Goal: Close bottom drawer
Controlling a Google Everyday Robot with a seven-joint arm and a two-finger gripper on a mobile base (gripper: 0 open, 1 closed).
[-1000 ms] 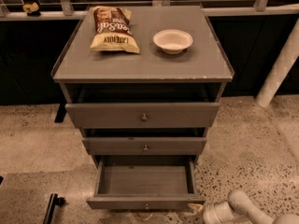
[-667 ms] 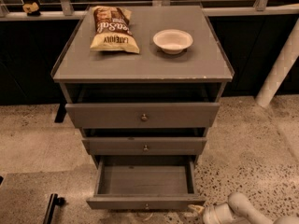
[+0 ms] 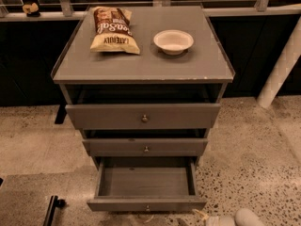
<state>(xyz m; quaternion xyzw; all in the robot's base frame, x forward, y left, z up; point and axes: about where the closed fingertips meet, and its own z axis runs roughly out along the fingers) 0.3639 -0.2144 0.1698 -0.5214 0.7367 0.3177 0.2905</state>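
Observation:
The bottom drawer [image 3: 146, 181] of the grey wooden cabinet [image 3: 141, 65] is pulled out, showing its plain empty grey box. Its low front panel with a small round knob [image 3: 147, 208] faces me. The middle drawer [image 3: 146, 147] and the top drawer [image 3: 142, 116] stick out only slightly. My gripper [image 3: 209, 218] is at the bottom edge of the view, just right of the bottom drawer's front right corner. Only part of the white arm [image 3: 244, 217] behind it shows.
A chip bag [image 3: 113, 29] and a white bowl [image 3: 173, 41] sit on the cabinet top. A white post [image 3: 280, 72] stands at the right. A dark object [image 3: 51, 208] lies on the speckled floor at the lower left. A railing runs behind the cabinet.
The white arm at the lower right has sunk lower in the view, so less of it shows. The bottom drawer has not moved.

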